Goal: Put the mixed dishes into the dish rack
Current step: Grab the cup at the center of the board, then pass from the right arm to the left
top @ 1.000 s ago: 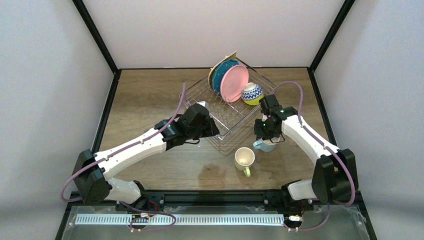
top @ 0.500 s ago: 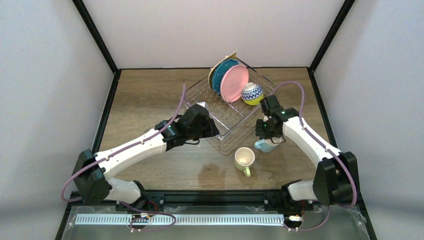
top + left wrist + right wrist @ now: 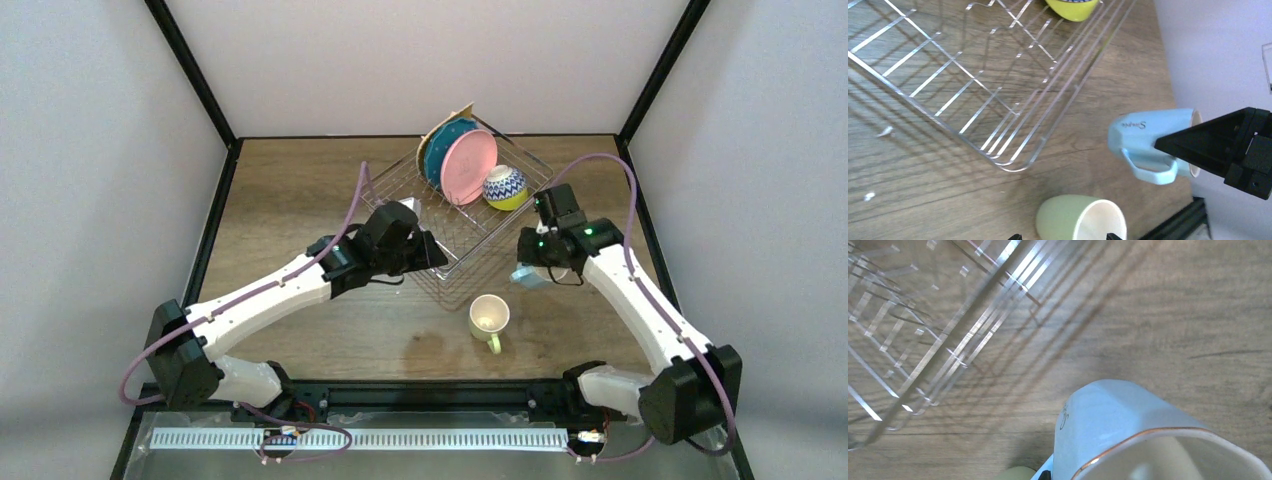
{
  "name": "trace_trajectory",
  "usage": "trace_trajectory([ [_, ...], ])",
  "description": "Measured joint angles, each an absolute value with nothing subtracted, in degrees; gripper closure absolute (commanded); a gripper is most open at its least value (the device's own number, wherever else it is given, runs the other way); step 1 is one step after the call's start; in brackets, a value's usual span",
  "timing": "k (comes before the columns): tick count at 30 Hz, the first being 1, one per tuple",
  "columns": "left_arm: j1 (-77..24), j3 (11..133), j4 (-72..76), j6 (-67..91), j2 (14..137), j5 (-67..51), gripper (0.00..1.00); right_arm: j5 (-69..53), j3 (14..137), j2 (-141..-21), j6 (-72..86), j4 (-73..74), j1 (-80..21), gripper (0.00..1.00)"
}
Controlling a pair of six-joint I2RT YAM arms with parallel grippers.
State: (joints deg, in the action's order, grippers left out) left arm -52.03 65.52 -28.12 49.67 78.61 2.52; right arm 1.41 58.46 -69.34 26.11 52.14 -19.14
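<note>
The silver wire dish rack (image 3: pixel 440 235) sits mid-table. The tan plate (image 3: pixel 430 140), teal dotted plate (image 3: pixel 442 152) and pink plate (image 3: pixel 470 166) stand on edge at its back, with the patterned bowl (image 3: pixel 505 186) beside them. My right gripper (image 3: pixel 541 268) is shut on the light-blue mug (image 3: pixel 530 277) and holds it tilted above the table, right of the rack's near corner; the mug also shows in the left wrist view (image 3: pixel 1148 142) and right wrist view (image 3: pixel 1128 425). The pale yellow-green mug (image 3: pixel 489 317) stands on the table. My left gripper (image 3: pixel 430 262) is open and empty over the rack's near edge.
In the left wrist view the yellow-green mug (image 3: pixel 1080 220) is just ahead of my open fingertips, with the rack's near corner (image 3: pixel 1013 165) to its left. Black frame posts and grey walls bound the wooden table (image 3: pixel 300 190).
My right gripper has lifted the light-blue mug off the table and moved it slightly back and right. My left gripper has edged a little right toward the rack.
</note>
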Motion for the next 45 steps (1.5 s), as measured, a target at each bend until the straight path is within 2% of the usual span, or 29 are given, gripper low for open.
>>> trace_trajectory([
  [9,-52.03,69.23,-25.34,56.86,78.28,-5.93,0.01,-3.16,64.69,-62.92,27.42,49.78,-19.14,0.99],
  [20,-52.03,69.82,-18.92,72.05,75.57,-11.22,0.0,-13.45,65.91,-59.55,30.83,37.58,-19.14,0.99],
  [32,-50.57,66.37,-8.16,87.44,75.35,-12.86,0.0,-21.93,63.61,-56.84,36.82,23.11,-19.14,0.99],
  [45,-46.26,65.76,-2.57,91.55,75.26,-13.56,0.0,-29.61,57.78,-55.64,42.74,15.51,-19.14,0.99],
])
